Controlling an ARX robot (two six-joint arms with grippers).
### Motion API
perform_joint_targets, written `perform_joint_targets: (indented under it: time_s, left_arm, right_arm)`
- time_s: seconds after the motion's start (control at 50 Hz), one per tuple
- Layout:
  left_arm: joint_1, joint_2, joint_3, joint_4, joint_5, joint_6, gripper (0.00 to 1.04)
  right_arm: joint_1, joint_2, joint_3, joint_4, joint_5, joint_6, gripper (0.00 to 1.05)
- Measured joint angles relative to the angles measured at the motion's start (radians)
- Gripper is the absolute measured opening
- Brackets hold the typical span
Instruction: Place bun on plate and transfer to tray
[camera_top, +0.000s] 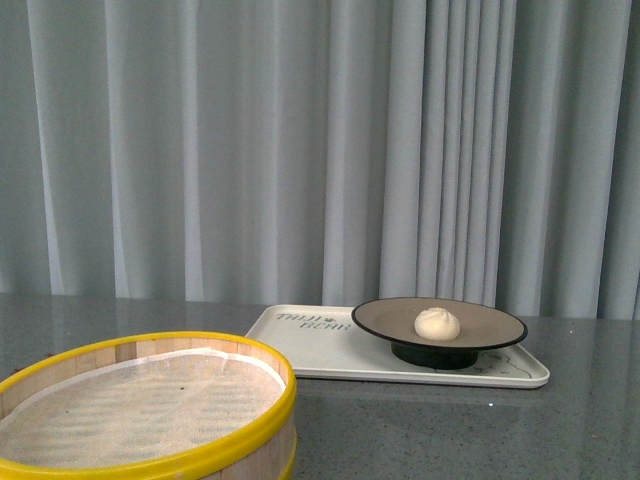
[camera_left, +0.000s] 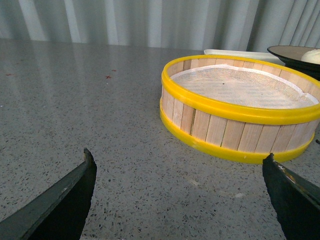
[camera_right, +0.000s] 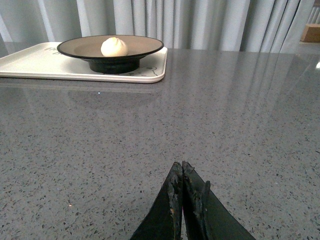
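The white bun (camera_top: 437, 323) sits in the middle of the grey-brown plate (camera_top: 390, 317) with a black rim. The plate stands on the cream-white tray (camera_top: 300, 350), on its right half. Bun (camera_right: 114, 46), plate (camera_right: 142, 46) and tray (camera_right: 30, 62) also show far off in the right wrist view. My right gripper (camera_right: 181, 167) is shut and empty, low over bare table, well short of the tray. My left gripper (camera_left: 179, 159) is open wide and empty, low over the table in front of the steamer basket. Neither arm shows in the front view.
A yellow-rimmed wooden steamer basket (camera_top: 140, 410) with a white cloth liner stands at the front left; it shows in the left wrist view (camera_left: 240, 107) too. The grey speckled table (camera_right: 225, 110) stretches to a grey curtain (camera_top: 300, 150) behind.
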Motion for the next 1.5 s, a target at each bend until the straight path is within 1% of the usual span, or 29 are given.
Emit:
perform_joint_targets:
  time_s: [0.08, 0.26, 0.581, 1.021, 1.101, 1.321, 1.341, 1.441, 1.502]
  left_arm:
    - [0.000, 0.000, 0.000, 0.000, 0.000, 0.000, 0.98]
    - [0.000, 0.000, 0.000, 0.000, 0.000, 0.000, 0.98]
    - [0.000, 0.000, 0.000, 0.000, 0.000, 0.000, 0.98]
    - [0.000, 0.000, 0.000, 0.000, 0.000, 0.000, 0.98]
    - [0.000, 0.000, 0.000, 0.000, 0.000, 0.000, 0.98]
    - [0.000, 0.000, 0.000, 0.000, 0.000, 0.000, 0.98]
    - [0.000, 0.000, 0.000, 0.000, 0.000, 0.000, 0.98]
    - [0.000, 0.000, 0.000, 0.000, 0.000, 0.000, 0.98]
    - [0.000, 0.000, 0.000, 0.000, 0.000, 0.000, 0.98]
  right_arm:
    - [0.000, -0.038, 0.000, -0.033, 0.000, 0.000, 0.02]
    - [0.000, -0.175, 0.000, -0.158, 0.000, 0.000, 0.02]
    - [0.000, -0.306, 0.000, -0.283, 0.000, 0.000, 0.02]
    - [0.000, -0.436, 0.000, -0.414, 0.000, 0.000, 0.02]
    - [0.000, -0.560, 0.000, -0.575, -0.002, 0.000, 0.02]
    - [0.000, -0.605, 0.000, -0.588, -0.002, 0.000, 0.02]
    - [0.000, -0.605, 0.000, -0.588, -0.002, 0.000, 0.05]
    - [0.000, -0.605, 0.000, -0.588, -0.002, 0.000, 0.28]
    - [0.000, -0.605, 0.000, -0.588, -0.002, 0.000, 0.38]
